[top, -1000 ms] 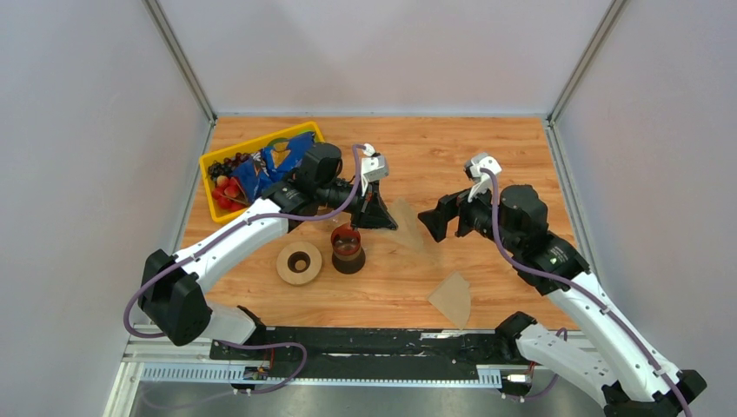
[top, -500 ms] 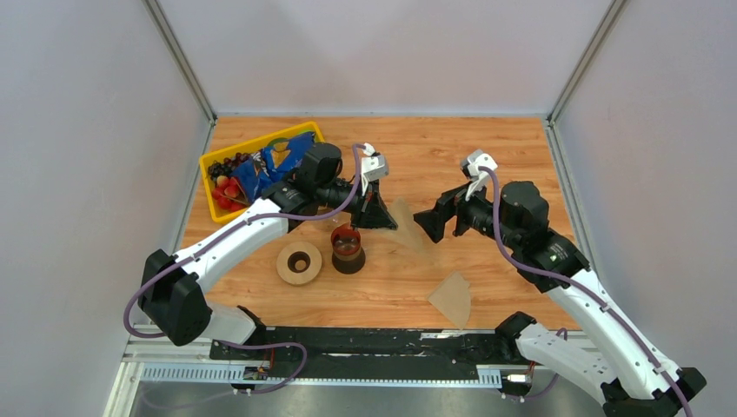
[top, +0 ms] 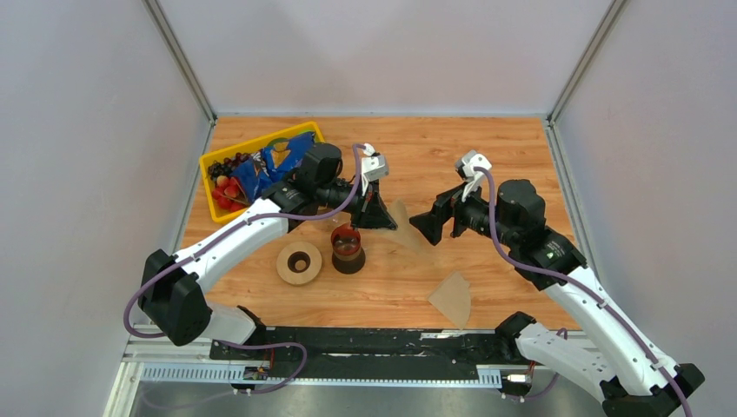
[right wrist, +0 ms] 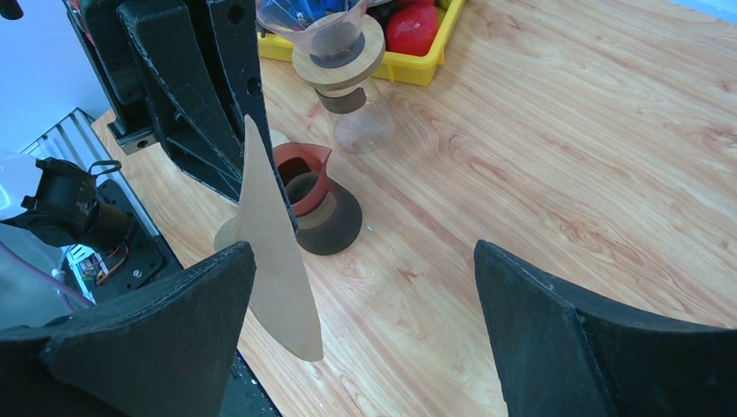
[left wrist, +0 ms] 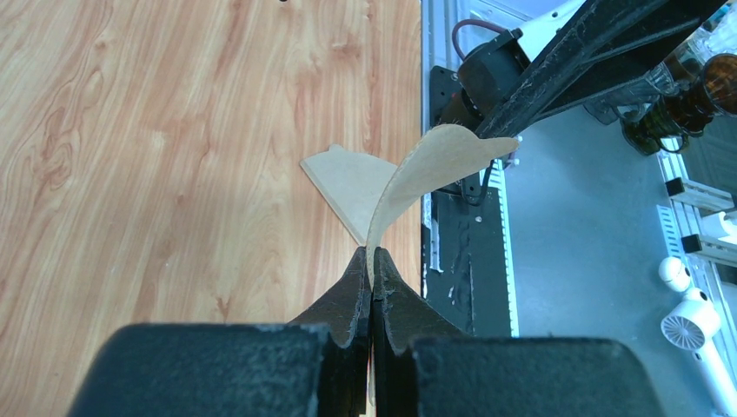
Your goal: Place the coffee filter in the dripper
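Here the left gripper (left wrist: 372,265) is clamped on the pointed end of the coffee filter (left wrist: 428,161). It holds the tan paper on edge in the air near the middle of the top view. The paper's curved edge fans toward the right gripper (right wrist: 361,252), whose jaws stand wide apart just in front of it. The dripper (right wrist: 337,52) sits at the upper left of the right wrist view, close to the yellow tray (right wrist: 408,65). Below the held paper stand a dark red-brown pot (top: 348,249) and a tan ring (top: 298,262). A second filter (top: 452,298) lies flat near the lower edge of the table (top: 504,156). Bare wood stretches across the upper right of the top view, up to the grey walls (top: 382,52). The print on the blue bag (top: 276,165) is too small to read.
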`<act>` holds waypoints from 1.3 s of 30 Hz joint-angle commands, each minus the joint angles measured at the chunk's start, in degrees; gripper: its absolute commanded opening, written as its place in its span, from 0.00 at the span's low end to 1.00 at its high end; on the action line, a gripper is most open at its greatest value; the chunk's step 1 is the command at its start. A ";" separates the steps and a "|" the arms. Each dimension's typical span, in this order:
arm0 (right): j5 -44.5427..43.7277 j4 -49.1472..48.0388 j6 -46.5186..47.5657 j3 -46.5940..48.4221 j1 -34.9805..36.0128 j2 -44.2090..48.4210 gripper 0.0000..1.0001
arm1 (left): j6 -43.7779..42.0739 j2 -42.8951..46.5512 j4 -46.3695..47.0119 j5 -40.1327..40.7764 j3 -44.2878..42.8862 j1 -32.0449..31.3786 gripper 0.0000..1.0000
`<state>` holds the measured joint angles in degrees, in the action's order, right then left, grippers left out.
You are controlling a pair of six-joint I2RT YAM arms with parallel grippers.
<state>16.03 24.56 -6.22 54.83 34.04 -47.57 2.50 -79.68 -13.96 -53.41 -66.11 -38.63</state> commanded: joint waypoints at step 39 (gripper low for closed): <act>-7.71 -3.75 -0.61 2.13 -0.03 -0.66 1.00 | -2.02 0.84 -0.29 -1.74 -0.31 -0.32 0.00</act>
<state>10.31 22.85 -6.94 56.14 34.04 -50.30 2.07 -79.70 -14.41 -53.71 -66.11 -38.63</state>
